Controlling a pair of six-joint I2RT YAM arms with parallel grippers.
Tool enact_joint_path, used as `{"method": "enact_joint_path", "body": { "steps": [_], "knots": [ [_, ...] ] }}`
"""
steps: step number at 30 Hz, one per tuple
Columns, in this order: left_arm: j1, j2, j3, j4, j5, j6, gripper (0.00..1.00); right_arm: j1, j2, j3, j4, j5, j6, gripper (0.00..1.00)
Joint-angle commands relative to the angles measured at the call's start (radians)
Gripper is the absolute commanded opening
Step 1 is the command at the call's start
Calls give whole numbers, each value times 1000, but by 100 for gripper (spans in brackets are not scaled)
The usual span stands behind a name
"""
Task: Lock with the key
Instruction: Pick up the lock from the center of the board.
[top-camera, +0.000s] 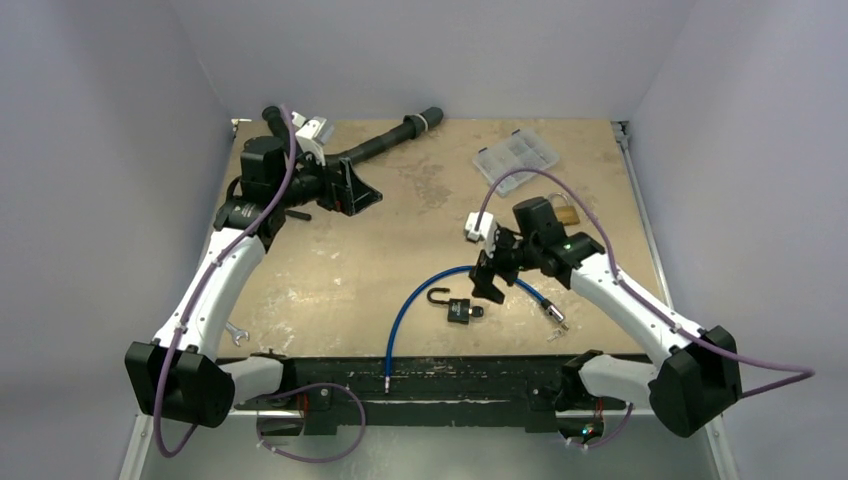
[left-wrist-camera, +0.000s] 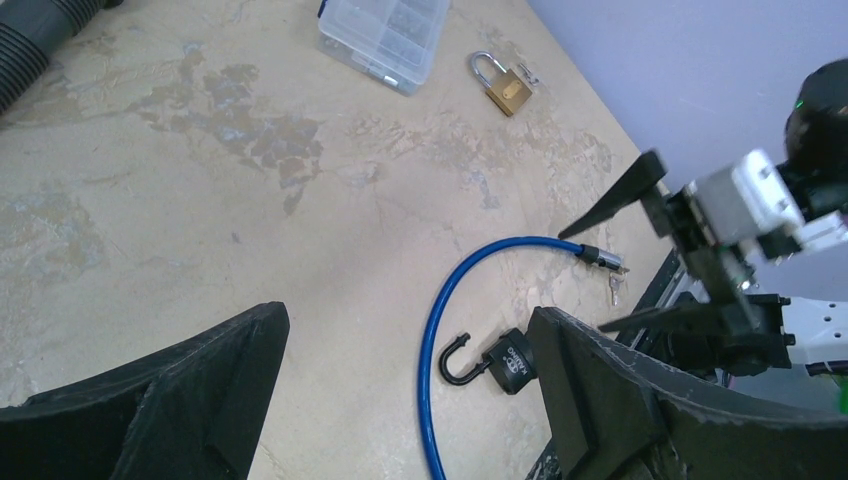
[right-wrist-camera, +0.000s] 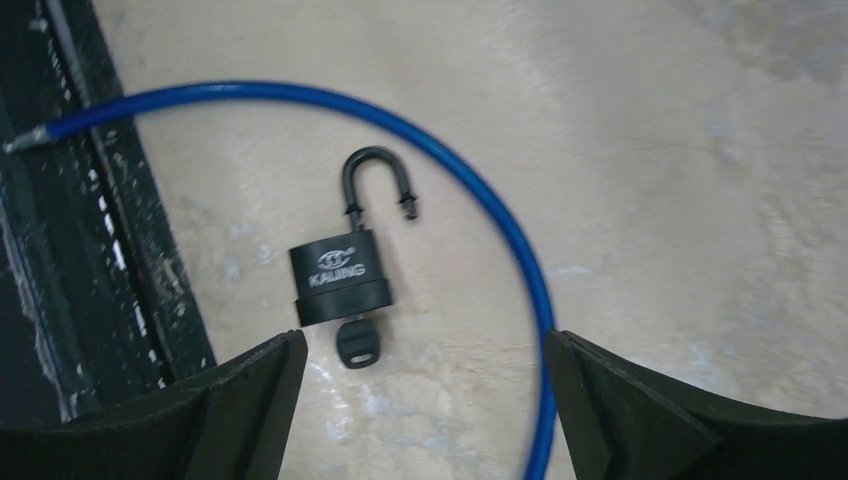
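Black padlock (right-wrist-camera: 340, 285), "KAILING" on body, curved black shackle: lies flat on tan tabletop (right-wrist-camera: 660, 150), shackle open, one end free. Black-headed key (right-wrist-camera: 358, 343): seated in padlock's base. Blue plastic-coated cable (right-wrist-camera: 480, 190): arcs round padlock, no contact. Right gripper (right-wrist-camera: 425, 345): hovers above padlock, jaws spread wide, nothing held. Left gripper (left-wrist-camera: 405, 320): well apart from padlock, to its far left; jaws spread wide, nothing held.
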Motion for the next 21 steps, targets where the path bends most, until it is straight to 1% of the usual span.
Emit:
{"method": "enact_joint_path", "body": {
  "steps": [1,8,12,21],
  "knots": [
    [8,-35,-7,30,13,-9,100,75,-3,-48,30,61,-53,99],
    [8,-32,-4,20,-6,-11,100,170,45,-116,101,106,-73,99],
    [8,-33,-10,29,-7,-17,100,191,93,-141,154,119,-109,99],
    [8,-23,-11,34,-10,-12,100,228,196,-151,240,149,-109,99]
  ]
}}
